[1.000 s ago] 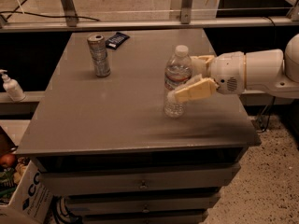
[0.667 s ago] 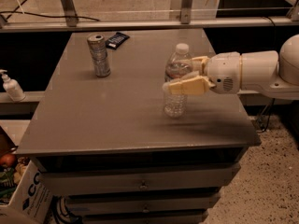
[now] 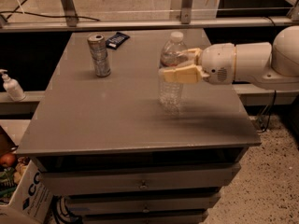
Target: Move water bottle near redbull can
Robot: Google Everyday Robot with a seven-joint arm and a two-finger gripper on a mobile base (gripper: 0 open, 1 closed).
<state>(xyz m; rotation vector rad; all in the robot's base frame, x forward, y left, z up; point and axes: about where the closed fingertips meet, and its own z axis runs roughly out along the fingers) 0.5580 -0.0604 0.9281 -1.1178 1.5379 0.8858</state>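
Right now the hand [image 3: 174, 66] is pinching the water bottle [image 3: 170, 94] around its middle, reaching in from the right, probably so the tall bottle is staying upright for the move. The bottle is held just above the right of the counter [image 3: 117, 120], well apart from the redbull can [image 3: 99, 55], which is standing at the back left near a dark blue packet [image 3: 117, 39]. Drawers are showing under the grey counter. A white pump bottle [image 3: 11, 85] is resting on a ledge at left, above a cardboard box [image 3: 28, 197].
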